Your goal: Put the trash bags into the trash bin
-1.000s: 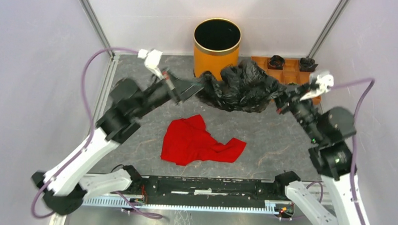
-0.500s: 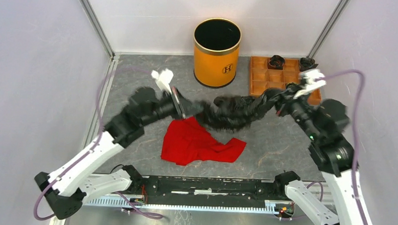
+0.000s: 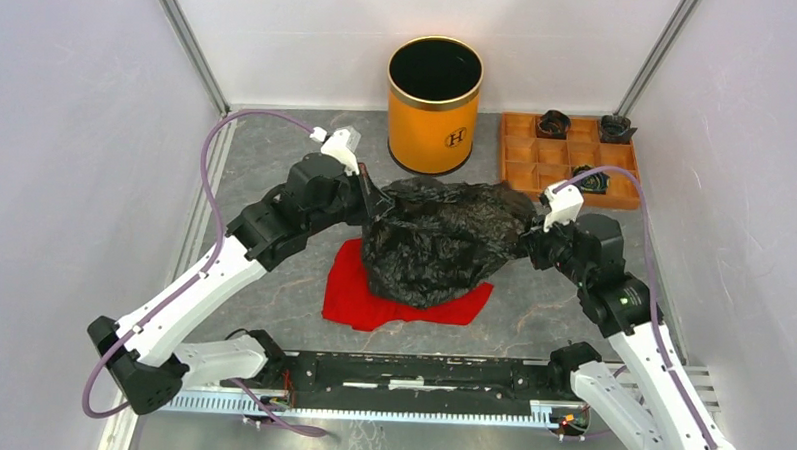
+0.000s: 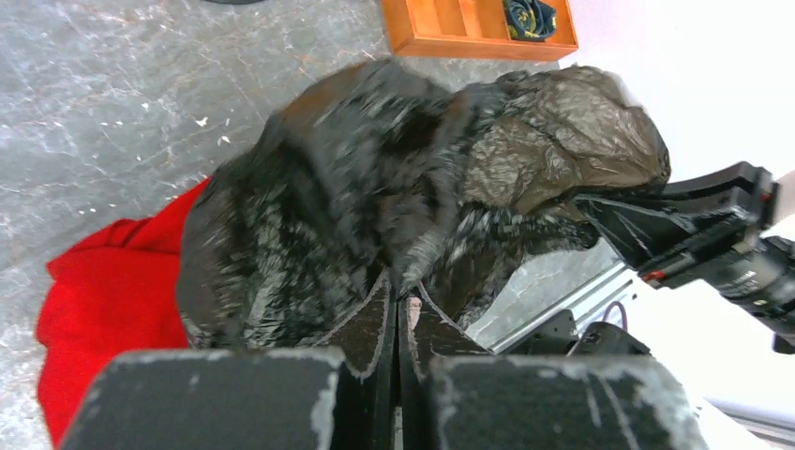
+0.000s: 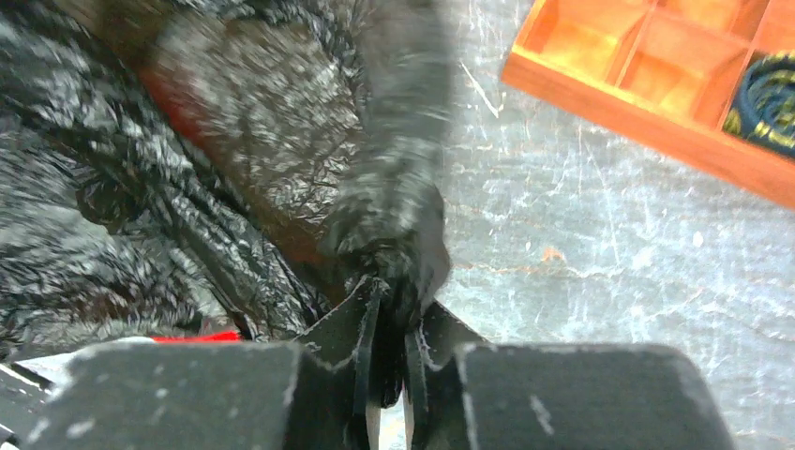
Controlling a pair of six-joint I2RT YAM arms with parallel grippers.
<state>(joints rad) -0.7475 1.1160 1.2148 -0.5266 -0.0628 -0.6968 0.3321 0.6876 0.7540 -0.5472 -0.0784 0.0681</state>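
Observation:
The black trash bag (image 3: 436,241) is puffed out wide between my two arms, in front of the orange-yellow trash bin (image 3: 434,106) and over part of the red cloth. My left gripper (image 3: 373,206) is shut on the bag's left edge; in the left wrist view its jaws (image 4: 397,289) pinch the plastic (image 4: 375,187). My right gripper (image 3: 527,242) is shut on the bag's right edge; the right wrist view shows a twisted bunch of the bag (image 5: 394,216) clamped between the fingers (image 5: 389,300). The bin stands upright, open, at the back centre.
A red cloth (image 3: 357,294) lies on the table under the bag's near side. An orange-brown compartment tray (image 3: 537,155) with small dark rolled bundles (image 3: 554,122) sits at the back right. Metal frame posts stand at the back corners.
Both grippers came down. The bag went from a stretched band to a wide, billowed shape, and it now covers the upper part of the red cloth.

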